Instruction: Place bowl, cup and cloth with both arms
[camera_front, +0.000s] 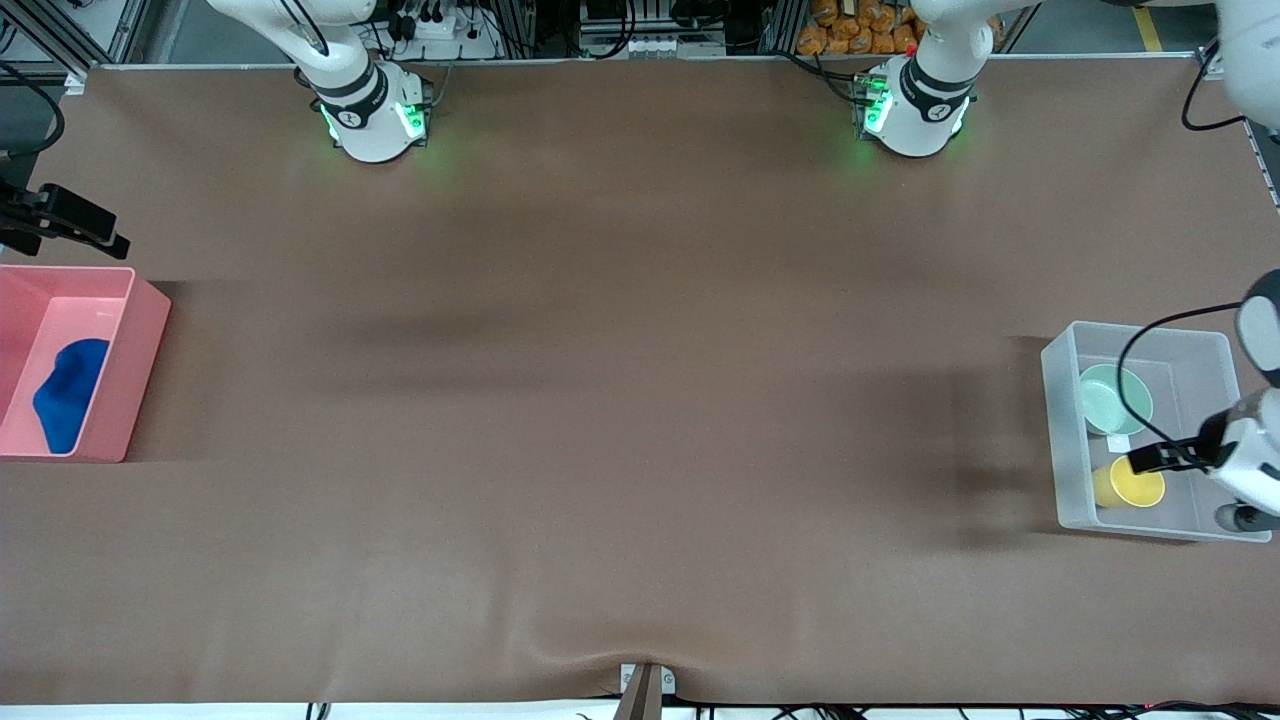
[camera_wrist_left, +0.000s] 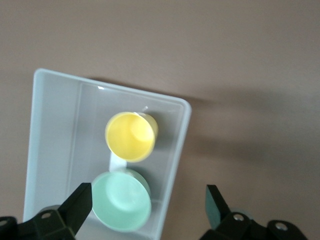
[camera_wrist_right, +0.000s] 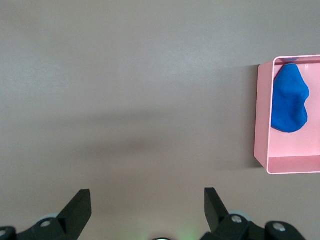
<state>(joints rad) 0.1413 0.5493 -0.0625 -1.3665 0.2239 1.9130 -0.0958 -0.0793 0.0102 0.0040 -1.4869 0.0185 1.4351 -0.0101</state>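
Observation:
The pale green bowl (camera_front: 1116, 398) and the yellow cup (camera_front: 1135, 482) stand upright side by side in a clear bin (camera_front: 1068, 470) at the left arm's end of the table, the cup nearer the front camera. My left gripper (camera_front: 1150, 460) hangs open and empty above this bin. In the left wrist view its fingers (camera_wrist_left: 80, 202) straddle the bowl (camera_wrist_left: 121, 207) and the bin's wall (camera_wrist_left: 176, 160), with the cup (camera_wrist_left: 130, 136) beside the bowl. The blue cloth (camera_front: 68, 392) lies in a pink bin (camera_front: 140, 370). My right gripper (camera_wrist_right: 146, 197) is open and empty, high over bare table.
The pink bin (camera_wrist_right: 262, 125) with the cloth (camera_wrist_right: 287, 100) stands at the right arm's end of the table. In the front view my right gripper juts in above it at the edge. Both green-lit bases (camera_front: 375, 115) stand along the table's back edge.

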